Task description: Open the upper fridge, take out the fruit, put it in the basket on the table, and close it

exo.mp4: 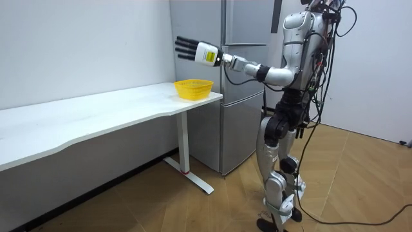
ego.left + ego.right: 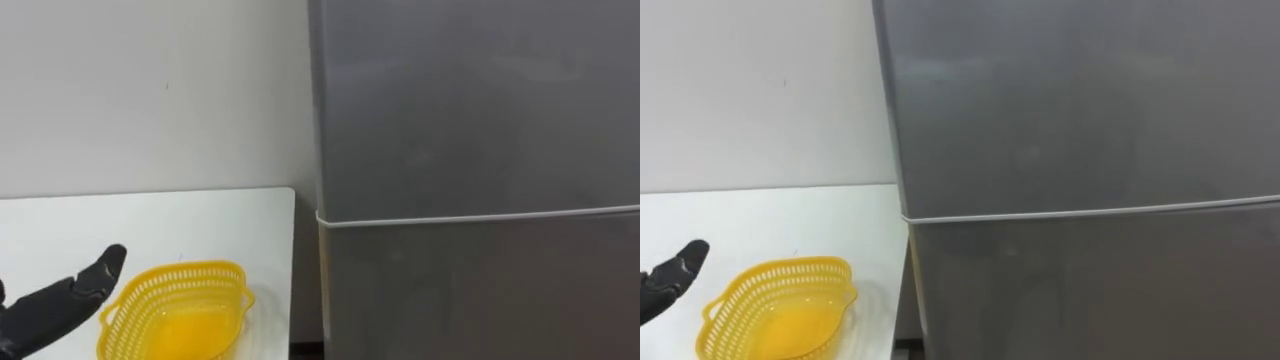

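- The fridge (image 2: 480, 150) is a flat, matt grey metal box. Its upper door (image 2: 470, 100) is closed flush above a thin pale seam, so whatever is inside is hidden.
- The left hand (image 2: 55, 305) is dark, with fingers stretched straight and nothing in them. It is raised in the air above the basket.
- The basket (image 2: 180, 270) is yellow plastic lattice with a wavy rim, and sits near the tabletop's end.
- The tabletop (image 2: 150, 220) is smooth and white with a rounded corner. A narrow gap separates it from the fridge's side.
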Available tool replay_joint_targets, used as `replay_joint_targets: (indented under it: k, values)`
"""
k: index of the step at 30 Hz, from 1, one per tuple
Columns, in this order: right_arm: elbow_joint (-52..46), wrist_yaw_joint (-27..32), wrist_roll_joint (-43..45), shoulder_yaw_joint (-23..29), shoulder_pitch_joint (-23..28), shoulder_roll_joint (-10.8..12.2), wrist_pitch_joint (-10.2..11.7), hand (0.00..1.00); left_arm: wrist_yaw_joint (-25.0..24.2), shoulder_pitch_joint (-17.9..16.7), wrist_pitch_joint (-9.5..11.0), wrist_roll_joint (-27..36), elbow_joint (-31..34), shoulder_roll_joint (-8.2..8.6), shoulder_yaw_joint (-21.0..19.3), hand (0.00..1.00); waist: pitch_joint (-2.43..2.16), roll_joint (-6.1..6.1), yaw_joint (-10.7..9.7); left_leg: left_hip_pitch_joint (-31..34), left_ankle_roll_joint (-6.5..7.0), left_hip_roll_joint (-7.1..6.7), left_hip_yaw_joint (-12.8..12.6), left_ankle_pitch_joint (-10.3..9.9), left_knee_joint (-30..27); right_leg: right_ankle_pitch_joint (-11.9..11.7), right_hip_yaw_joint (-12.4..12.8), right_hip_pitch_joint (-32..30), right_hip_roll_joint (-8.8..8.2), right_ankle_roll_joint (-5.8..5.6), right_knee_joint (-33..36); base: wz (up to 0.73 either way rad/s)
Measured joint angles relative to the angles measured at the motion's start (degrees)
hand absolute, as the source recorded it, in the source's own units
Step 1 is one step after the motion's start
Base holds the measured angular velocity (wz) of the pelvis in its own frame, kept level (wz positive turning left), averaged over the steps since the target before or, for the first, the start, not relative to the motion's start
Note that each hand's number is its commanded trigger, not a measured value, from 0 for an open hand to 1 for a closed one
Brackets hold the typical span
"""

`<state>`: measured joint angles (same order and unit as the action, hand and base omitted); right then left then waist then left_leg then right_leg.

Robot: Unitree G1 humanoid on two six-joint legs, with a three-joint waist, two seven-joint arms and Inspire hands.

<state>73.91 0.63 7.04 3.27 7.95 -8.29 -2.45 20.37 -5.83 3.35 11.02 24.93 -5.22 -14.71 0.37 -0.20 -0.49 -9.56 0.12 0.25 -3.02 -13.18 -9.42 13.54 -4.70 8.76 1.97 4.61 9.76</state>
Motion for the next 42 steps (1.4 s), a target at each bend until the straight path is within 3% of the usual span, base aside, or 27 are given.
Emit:
replay_joint_targets:
  k: [7,14,25,35,42]
  values:
    - [0.28,-0.23,0.35,-2.04,-0.18,-0.06,-0.14,0.00,-8.25,1.04,-0.45,6.64,4.70,0.02,3.67,0.00,-0.24,-0.07,-1.07,0.97,0.00,0.10,-0.09,0.00,-0.10,-0.24,0.13,-1.03,0.07,-0.01,0.21,0.00]
    - [0.44,-1.67,0.81,-2.12,0.18,-0.12,-0.79,0.00,-15.09,3.95,-0.81,9.80,4.97,-0.01,4.01,0.00,-0.29,0.18,-1.24,0.91,0.00,0.10,-0.27,0.00,-0.08,-0.35,1.02,-1.49,0.11,-0.16,0.90,-0.07]
    - [0.35,0.15,1.18,-2.70,0.10,-0.03,-2.49,0.00,-18.93,6.63,-2.25,12.14,6.67,-0.19,5.43,0.00,-0.54,1.20,-2.16,0.88,0.02,-0.01,-0.76,0.01,-0.13,-0.57,1.48,-1.83,0.08,-0.36,0.86,0.00]
    - [0.32,0.54,3.75,-4.58,0.25,1.07,-3.92,0.00,-23.71,7.69,-5.47,16.42,6.67,-0.27,7.33,0.00,-0.39,1.09,-2.53,1.31,0.02,0.01,-1.07,0.02,-0.12,-0.57,1.65,-2.09,0.07,-0.36,0.82,0.00]
    - [-0.35,0.48,4.55,-5.94,0.18,1.10,-3.93,0.00,-25.72,8.23,-5.93,16.60,6.71,-0.76,9.47,0.00,-0.30,0.93,-2.52,2.13,0.02,0.05,-1.10,0.02,-0.11,-0.57,1.65,-2.79,0.08,-0.36,1.01,0.00]
